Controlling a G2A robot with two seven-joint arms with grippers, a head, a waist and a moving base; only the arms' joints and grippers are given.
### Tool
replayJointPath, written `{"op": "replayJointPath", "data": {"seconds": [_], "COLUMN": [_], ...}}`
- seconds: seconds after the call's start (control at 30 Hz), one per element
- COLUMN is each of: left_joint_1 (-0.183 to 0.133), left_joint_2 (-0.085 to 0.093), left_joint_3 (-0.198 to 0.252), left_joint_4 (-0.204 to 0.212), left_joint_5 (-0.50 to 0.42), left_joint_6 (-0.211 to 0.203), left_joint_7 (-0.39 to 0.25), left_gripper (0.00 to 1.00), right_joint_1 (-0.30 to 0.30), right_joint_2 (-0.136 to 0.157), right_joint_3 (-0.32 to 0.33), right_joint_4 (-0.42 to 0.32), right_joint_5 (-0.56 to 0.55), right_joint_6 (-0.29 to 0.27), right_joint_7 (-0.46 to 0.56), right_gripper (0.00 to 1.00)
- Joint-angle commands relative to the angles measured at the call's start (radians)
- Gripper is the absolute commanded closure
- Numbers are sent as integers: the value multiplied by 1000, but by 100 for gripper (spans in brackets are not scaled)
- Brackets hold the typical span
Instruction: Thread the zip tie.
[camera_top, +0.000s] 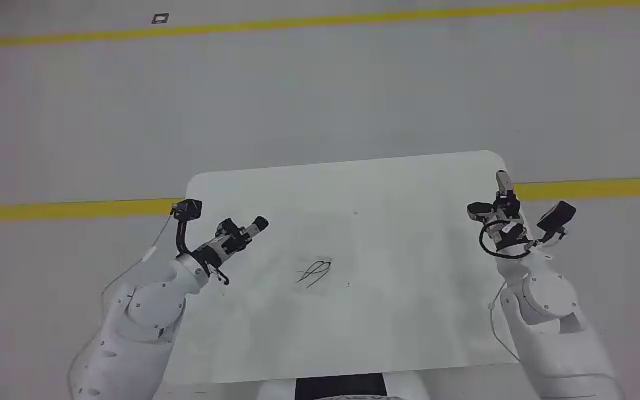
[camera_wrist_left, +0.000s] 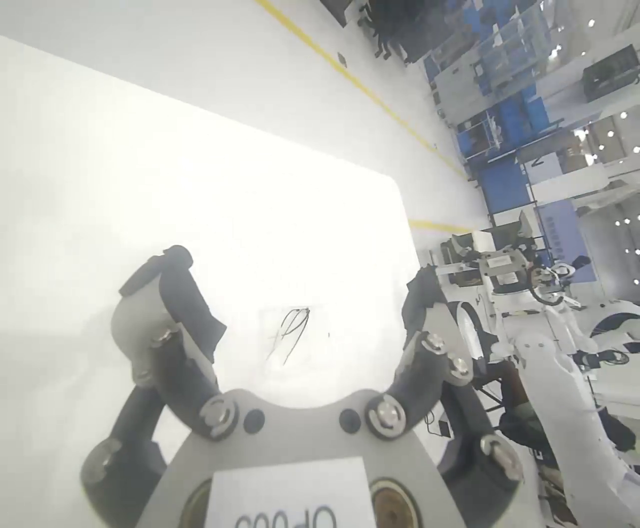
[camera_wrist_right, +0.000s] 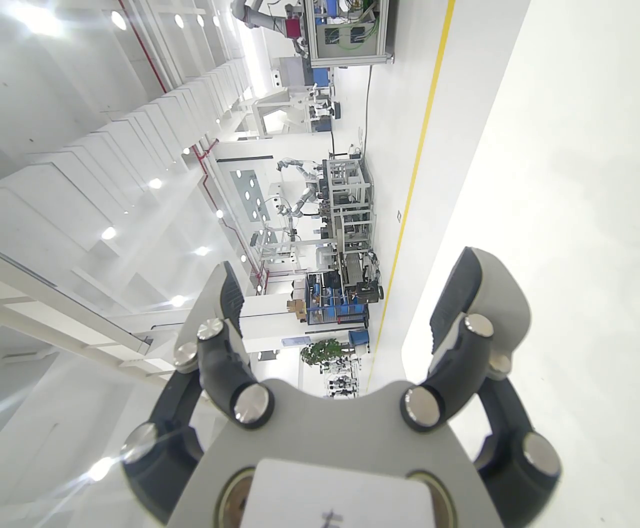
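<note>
The zip tie (camera_top: 315, 271) (camera_wrist_left: 290, 335) is lying flat near the middle of the white table (camera_top: 400, 200), a thin black tangle of curved strands (whether it is one tie or several, I cannot tell). Nothing is touching it. The left gripper (camera_top: 258, 224) (camera_wrist_left: 300, 285) is hovering over the table's left part, well apart from the zip tie and pointing toward it; its jaws are standing wide and holding nothing, with the zip tie showing between them in the left wrist view. The right gripper (camera_top: 503, 180) (camera_wrist_right: 345, 290) is sitting at the table's far right corner, farther from the zip tie, aiming away over the far edge toward the floor with its yellow line (camera_top: 300, 22). Its jaws are also spread and gripping nothing.
</note>
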Motion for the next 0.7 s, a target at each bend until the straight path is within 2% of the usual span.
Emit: {"op": "replayJointPath", "data": {"seconds": [0.0,0.03,0.1,0.2,0.27,0.63,0.67], "left_joint_1": [-14,-28,-63,-110,-132,-132,-136], "left_joint_2": [3,7,13,19,21,21,22], "left_joint_3": [11,12,15,47,71,71,75], "left_joint_4": [-33,-31,-29,-41,-40,-40,-50], "left_joint_5": [27,40,58,124,161,161,179], "left_joint_6": [-51,-82,-102,-93,-63,-63,-74], "left_joint_7": [-40,-76,-144,-248,-288,-288,-292], "left_gripper": [0,0,0,0,0,0,0], "right_joint_1": [0,0,0,0,0,0,0], "right_joint_2": [0,0,0,0,0,0,0], "right_joint_3": [0,0,0,0,0,0,0], "right_joint_4": [0,0,0,0,0,0,0], "right_joint_5": [0,0,0,0,0,0,0], "right_joint_6": [0,0,0,0,0,0,0], "right_joint_7": [0,0,0,0,0,0,0], "right_gripper": [0,0,0,0,0,0,0]}}
